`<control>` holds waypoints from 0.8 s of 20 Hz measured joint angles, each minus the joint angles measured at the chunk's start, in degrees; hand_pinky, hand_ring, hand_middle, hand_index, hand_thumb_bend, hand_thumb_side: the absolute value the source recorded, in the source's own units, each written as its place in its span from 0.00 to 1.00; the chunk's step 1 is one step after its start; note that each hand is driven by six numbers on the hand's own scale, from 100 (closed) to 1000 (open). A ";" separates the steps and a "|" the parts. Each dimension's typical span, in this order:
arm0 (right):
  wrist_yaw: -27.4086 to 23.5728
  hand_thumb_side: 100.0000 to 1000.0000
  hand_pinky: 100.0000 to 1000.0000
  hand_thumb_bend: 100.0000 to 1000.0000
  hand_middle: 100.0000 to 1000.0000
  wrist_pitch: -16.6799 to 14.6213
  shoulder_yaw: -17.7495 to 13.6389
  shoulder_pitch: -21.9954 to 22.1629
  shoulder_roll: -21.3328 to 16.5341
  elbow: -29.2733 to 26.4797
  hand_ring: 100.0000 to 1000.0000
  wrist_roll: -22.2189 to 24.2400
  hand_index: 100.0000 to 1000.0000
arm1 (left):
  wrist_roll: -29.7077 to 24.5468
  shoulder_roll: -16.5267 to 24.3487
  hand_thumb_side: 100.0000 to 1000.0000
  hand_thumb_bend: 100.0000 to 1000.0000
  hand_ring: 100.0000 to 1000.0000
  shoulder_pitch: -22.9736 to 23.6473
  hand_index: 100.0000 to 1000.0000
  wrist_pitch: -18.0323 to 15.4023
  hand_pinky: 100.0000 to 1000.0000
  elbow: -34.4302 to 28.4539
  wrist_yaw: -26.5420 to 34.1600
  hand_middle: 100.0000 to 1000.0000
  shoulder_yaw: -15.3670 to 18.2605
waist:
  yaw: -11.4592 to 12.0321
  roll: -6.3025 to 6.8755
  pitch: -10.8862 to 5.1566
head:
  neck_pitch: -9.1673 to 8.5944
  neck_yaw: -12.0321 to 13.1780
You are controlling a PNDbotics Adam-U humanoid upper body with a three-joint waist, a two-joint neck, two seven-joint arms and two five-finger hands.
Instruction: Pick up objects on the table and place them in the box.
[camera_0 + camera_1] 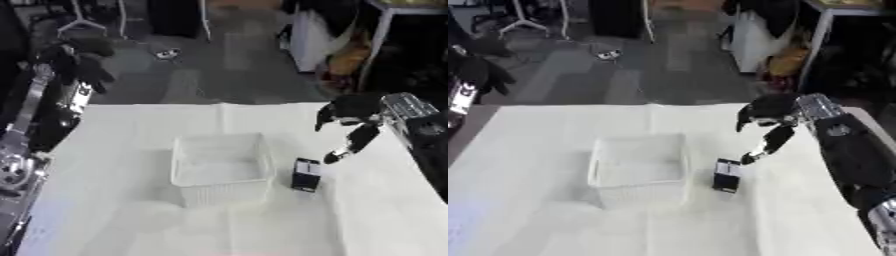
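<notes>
A small black carton (305, 174) with a pale label stands upright on the white table, just right of the white mesh box (220, 168). Nothing shows inside the box. My right hand (348, 118) hovers above and to the right of the carton, its fingers relaxed and pointing mostly left, with one fingertip (332, 158) close to the carton's top but apart from it. It holds nothing. My left hand (80, 59) is raised off the table's far left edge, with fingers open and nothing in it.
The white cloth-covered table (122, 220) fills the lower view. Beyond its far edge lie a grey floor, chair legs and a white cabinet (311, 40). My left arm (26, 130) runs along the table's left edge.
</notes>
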 measured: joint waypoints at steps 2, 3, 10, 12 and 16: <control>0.10 1.00 0.81 0.69 0.70 -0.22 0.18 0.00 0.02 0.52 0.72 -0.48 0.80 | 0.00 0.00 0.88 0.04 0.48 0.00 0.76 0.00 0.34 0.00 0.00 0.63 0.00 | 0.03 0.00 0.00 | 0.00 0.01; 0.20 1.00 0.80 0.72 0.69 -0.29 0.24 0.00 0.03 0.78 0.72 -0.74 0.80 | 0.00 0.00 0.88 0.04 0.48 0.00 0.76 0.00 0.34 0.01 0.00 0.63 0.00 | 0.03 0.00 0.00 | 0.00 0.01; 1.07 1.00 0.80 0.74 0.69 0.16 0.35 0.05 0.41 3.14 0.71 -3.08 0.80 | -0.02 0.00 0.88 0.04 0.48 0.00 0.76 -0.01 0.34 0.01 0.00 0.63 -0.01 | 0.12 0.00 0.00 | -0.16 -0.03; 1.56 1.00 0.80 0.74 0.69 0.94 0.35 0.48 0.84 4.03 0.71 -3.93 0.80 | -0.02 0.00 0.88 0.04 0.48 -0.01 0.76 -0.01 0.34 0.01 0.00 0.63 -0.01 | 0.14 0.00 0.00 | -0.63 -0.05; 2.70 1.00 0.81 0.76 0.70 2.35 0.23 1.03 1.23 5.95 0.71 -5.39 0.82 | -0.02 0.00 0.88 0.04 0.48 -0.01 0.76 -0.02 0.34 0.02 0.00 0.63 -0.01 | 0.13 0.00 0.00 | -1.07 -0.05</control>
